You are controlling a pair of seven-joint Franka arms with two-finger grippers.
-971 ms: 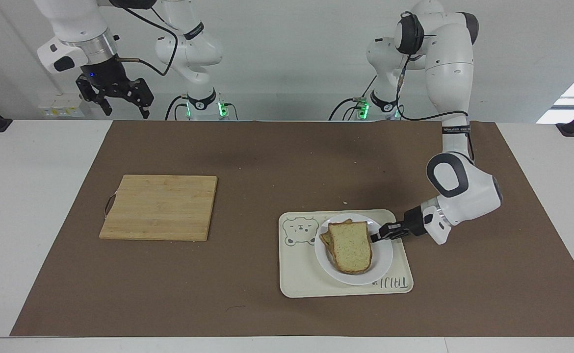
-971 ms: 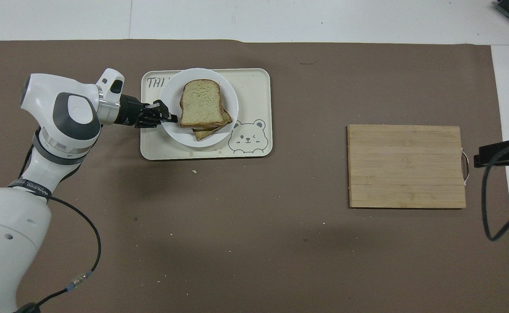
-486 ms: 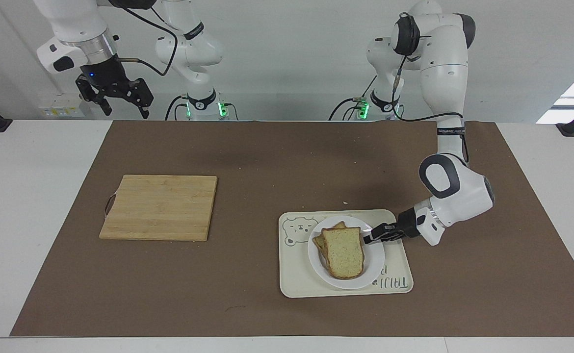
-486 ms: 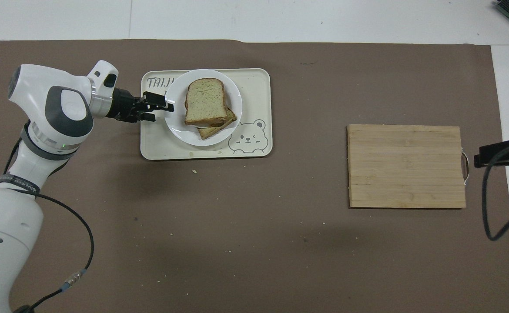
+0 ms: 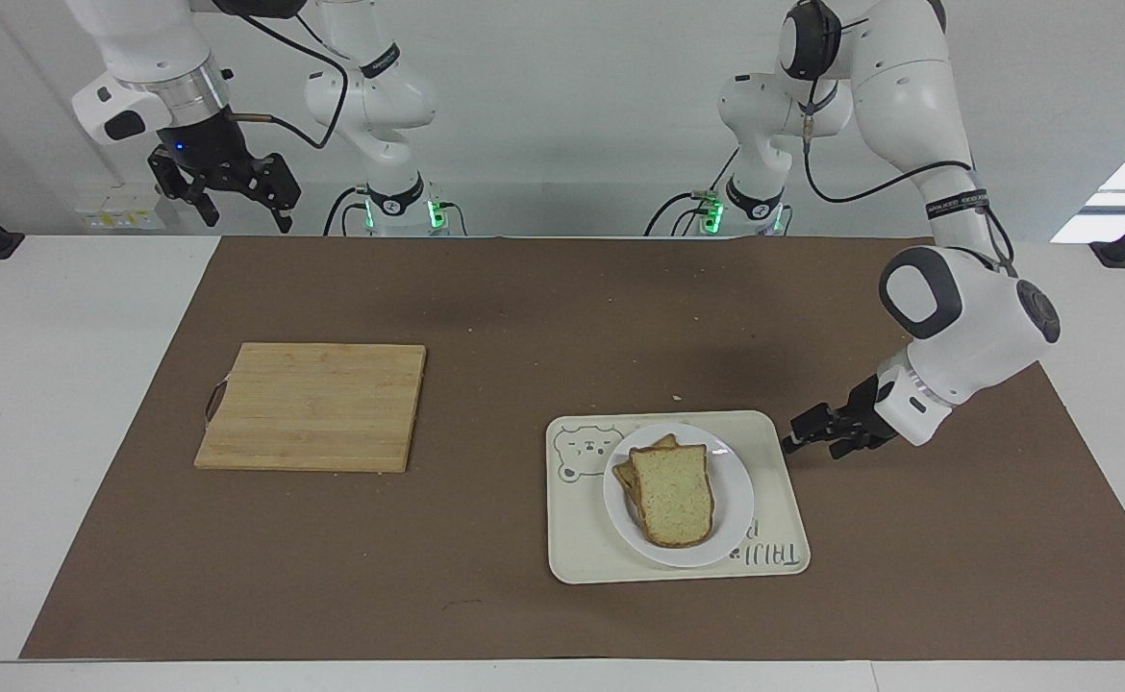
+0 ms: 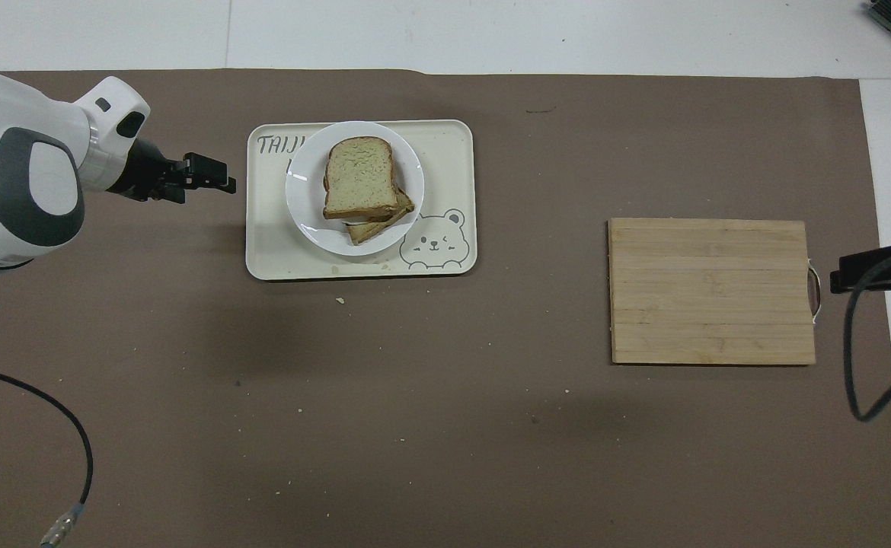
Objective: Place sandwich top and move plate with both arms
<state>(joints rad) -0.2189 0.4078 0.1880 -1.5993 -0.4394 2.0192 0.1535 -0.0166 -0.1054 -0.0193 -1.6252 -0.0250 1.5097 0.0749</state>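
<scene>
**A:** From the front, is the top on?

**B:** Yes. The top [image 5: 675, 495] lies on the other slices on the plate [image 5: 734, 481]. The plate sits on the tray [image 5: 774, 548], toward my left arm's end of the bench. My left jaws are open and empty, low over the mat [image 5: 524, 317], just beside the tray. My right jaws wait open, up high.

**A:** And from above?

**B:** The top sits a bit crooked. Nothing holds the plate. I think nothing is left to do.

lower slice [image 5: 632, 473] mostly hidden under sandwich top [image 5: 674, 495]
</scene>
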